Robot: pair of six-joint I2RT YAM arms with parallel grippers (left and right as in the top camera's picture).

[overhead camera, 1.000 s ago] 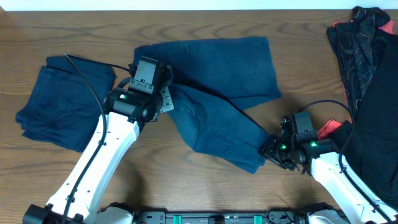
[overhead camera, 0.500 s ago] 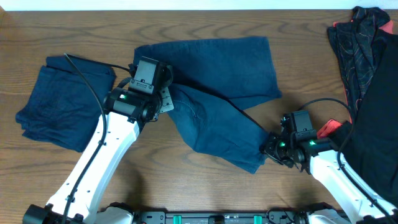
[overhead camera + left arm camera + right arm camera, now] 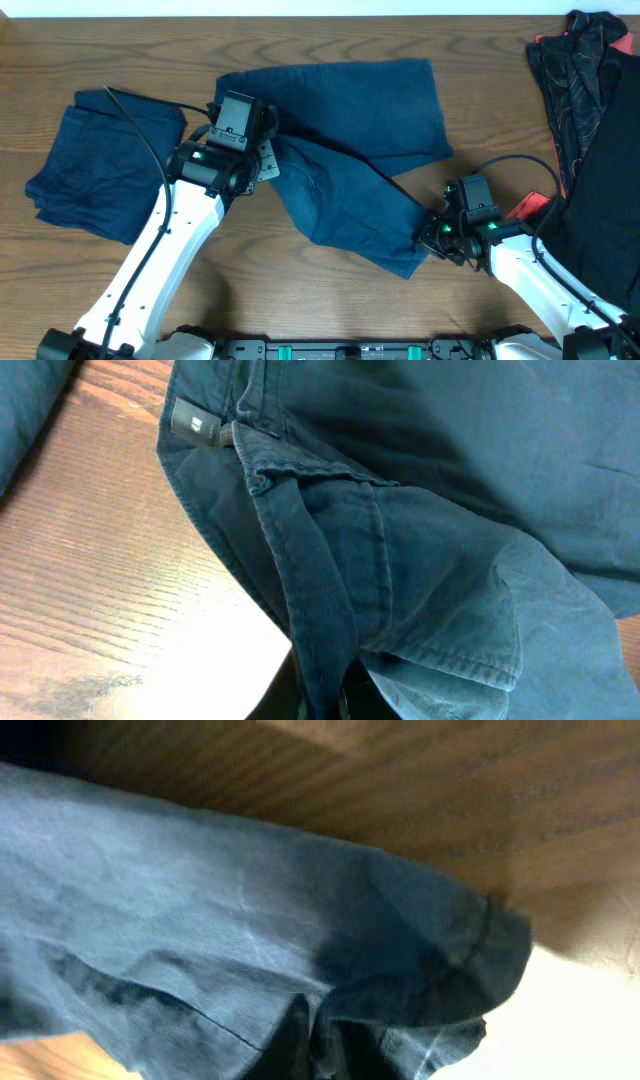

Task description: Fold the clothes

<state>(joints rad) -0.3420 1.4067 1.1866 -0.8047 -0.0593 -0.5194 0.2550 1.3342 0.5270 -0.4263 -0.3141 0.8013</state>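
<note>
Navy trousers, waistband in left jaws, hem in right jaws

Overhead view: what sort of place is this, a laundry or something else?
Likely a robotics test bench, not a laundry: the white left arm and right arm are mounted at a wooden table, handling navy trousers, with a folded navy pile and a black-and-red heap beside.

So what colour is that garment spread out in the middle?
The garment is plain dark navy blue; the overhead view shows it best.
</note>
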